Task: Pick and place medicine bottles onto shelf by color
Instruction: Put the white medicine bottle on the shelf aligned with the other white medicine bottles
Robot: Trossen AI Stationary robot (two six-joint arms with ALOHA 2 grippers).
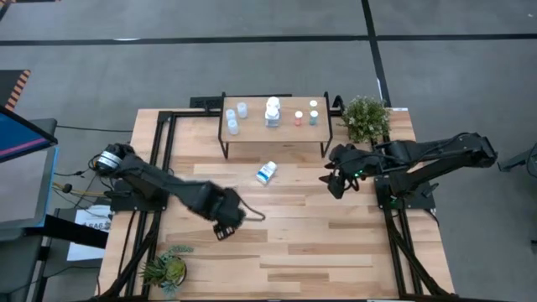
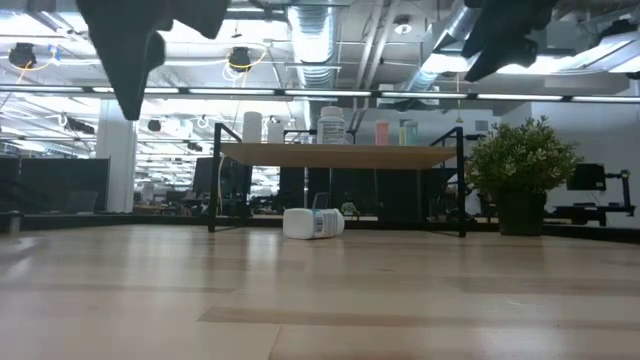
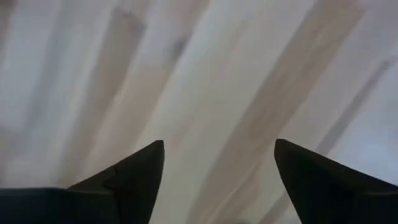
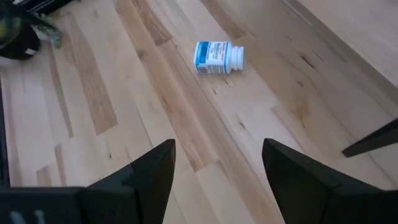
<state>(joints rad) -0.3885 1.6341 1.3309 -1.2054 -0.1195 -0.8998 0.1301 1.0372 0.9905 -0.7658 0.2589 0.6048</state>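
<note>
Both grippers were empty when we looked. Our right gripper (image 1: 334, 182) hung above the table (image 1: 336, 252) on the right side, near the right front leg of the shelf (image 1: 273, 134), and its two fingers (image 4: 152, 171) stood wide apart with nothing between them. Our left gripper (image 1: 226, 225) hovered over bare planks at the left of the middle, and its fingers (image 3: 140, 171) were also spread and held nothing.

Between the two grippers, just in front of the shelf, one white bottle with a blue label (image 1: 266, 174) lay on its side on the table, apart from both grippers. In the right wrist view we saw it ahead of the open fingers, its white cap pointing sideways.

On the shelf top we saw a big white bottle (image 1: 273, 113) in the middle, several small pale bottles (image 1: 232, 117) at the left end, and small coloured bottles with white caps (image 1: 305, 116) at the right end. A potted plant (image 1: 366, 119) stood beside the right end of the shelf, and another plant (image 1: 165, 267) at the near left corner of the table.
</note>
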